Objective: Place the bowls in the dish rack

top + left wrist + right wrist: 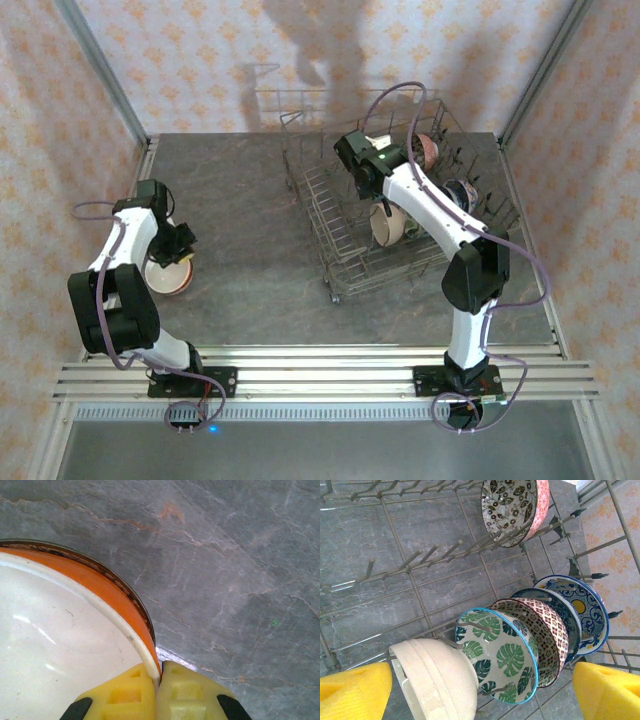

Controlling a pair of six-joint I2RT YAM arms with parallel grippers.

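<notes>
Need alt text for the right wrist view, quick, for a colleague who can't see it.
A grey wire dish rack holds a cream bowl, green-leaf bowl, brown-red bowl, dark-blue bowl and blue-white bowl with a yellow centre in a row, plus a floral bowl apart above. The open right pincer's yellow pads frame the bottom corners.

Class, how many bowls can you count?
7: orange bowl on the table, in the left gripper; in the rack, a row: cream bowl, leafy bowl, brown-red bowl, dark-blue bowl, blue-white bowl; pink bowl apart. Others may be hidden.

White-lined orange bowl (60, 645) upright on table (225, 580), cream bowl (440, 680) and patterned bowls (505, 652) on edge in wire dish rack (335, 235).
</notes>
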